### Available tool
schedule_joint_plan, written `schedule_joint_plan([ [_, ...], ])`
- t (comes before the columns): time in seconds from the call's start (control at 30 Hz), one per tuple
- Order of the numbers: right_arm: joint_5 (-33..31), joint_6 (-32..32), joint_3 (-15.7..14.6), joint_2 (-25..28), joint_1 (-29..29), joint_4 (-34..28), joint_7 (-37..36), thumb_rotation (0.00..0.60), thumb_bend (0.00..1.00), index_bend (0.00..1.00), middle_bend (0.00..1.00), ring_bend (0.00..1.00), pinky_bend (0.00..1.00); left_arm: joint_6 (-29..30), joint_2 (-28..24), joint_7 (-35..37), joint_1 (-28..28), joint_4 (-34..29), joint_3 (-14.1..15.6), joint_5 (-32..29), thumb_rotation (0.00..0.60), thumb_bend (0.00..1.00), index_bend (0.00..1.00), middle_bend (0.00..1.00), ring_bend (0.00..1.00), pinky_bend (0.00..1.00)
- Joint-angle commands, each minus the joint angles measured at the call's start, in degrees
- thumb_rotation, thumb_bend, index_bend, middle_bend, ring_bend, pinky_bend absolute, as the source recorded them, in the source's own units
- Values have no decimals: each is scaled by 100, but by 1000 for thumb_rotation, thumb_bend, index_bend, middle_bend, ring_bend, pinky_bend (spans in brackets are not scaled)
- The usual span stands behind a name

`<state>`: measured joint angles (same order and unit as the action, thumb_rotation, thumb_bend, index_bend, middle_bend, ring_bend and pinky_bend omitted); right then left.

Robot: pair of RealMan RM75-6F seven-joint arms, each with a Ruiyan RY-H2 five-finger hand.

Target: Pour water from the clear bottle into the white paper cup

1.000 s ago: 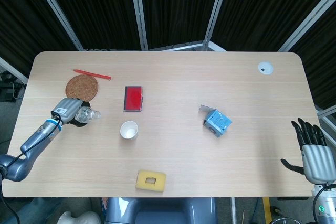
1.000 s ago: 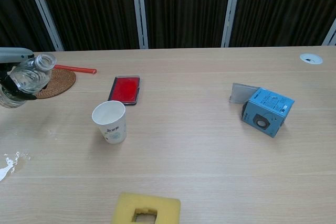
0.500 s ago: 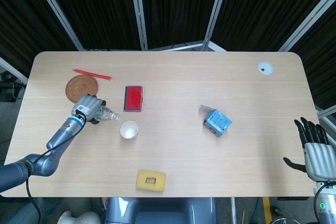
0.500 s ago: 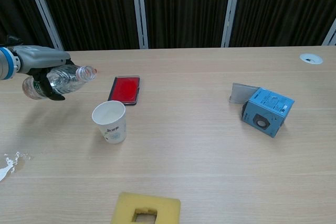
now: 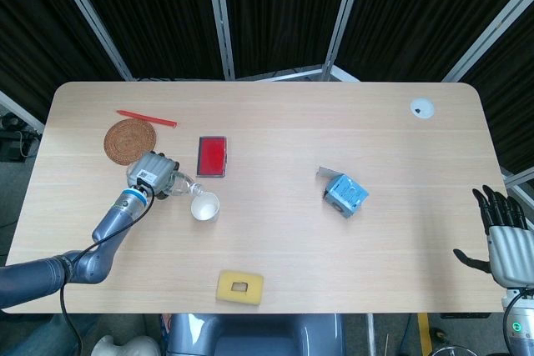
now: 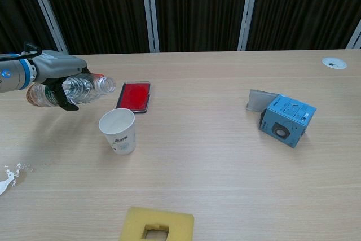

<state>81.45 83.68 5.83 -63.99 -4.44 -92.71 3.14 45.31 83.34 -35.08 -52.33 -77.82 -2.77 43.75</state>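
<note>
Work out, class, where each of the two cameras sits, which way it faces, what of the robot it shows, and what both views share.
Head view: high above the near edge, looking steeply down on the table; shows the left hand and right hand.
Chest view: low at the near edge, facing across the table toward the dark curtains; shows only the left hand.
Shared: left hand holding the clear bottle tilted by the white paper cup.

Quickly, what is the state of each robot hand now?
Left robot hand: holding the clear bottle, tilted toward the white paper cup.
Right robot hand: open, holding nothing.
</note>
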Motion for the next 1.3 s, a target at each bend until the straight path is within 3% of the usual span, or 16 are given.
schedule_joint_plan([
  [0.03, -1, -2, -2, 6, 2, 0, -7, 600, 0, 0, 0, 0, 0, 49, 56, -117, -14, 65, 71, -20, 600, 625, 610, 463, 320, 407],
  [0.77, -24, -17, 10, 9, -14, 15, -22, 600, 0, 0, 0, 0, 0, 293, 326, -547, 18, 409, 323, 235, 600, 632, 610, 463, 320, 407],
  [1.3, -31, -17, 13, 34, -12, 17, -73, 600, 0, 0, 0, 0, 0, 457, 451, -927, 18, 482, 339, 270, 600, 637, 610, 463, 320, 407],
])
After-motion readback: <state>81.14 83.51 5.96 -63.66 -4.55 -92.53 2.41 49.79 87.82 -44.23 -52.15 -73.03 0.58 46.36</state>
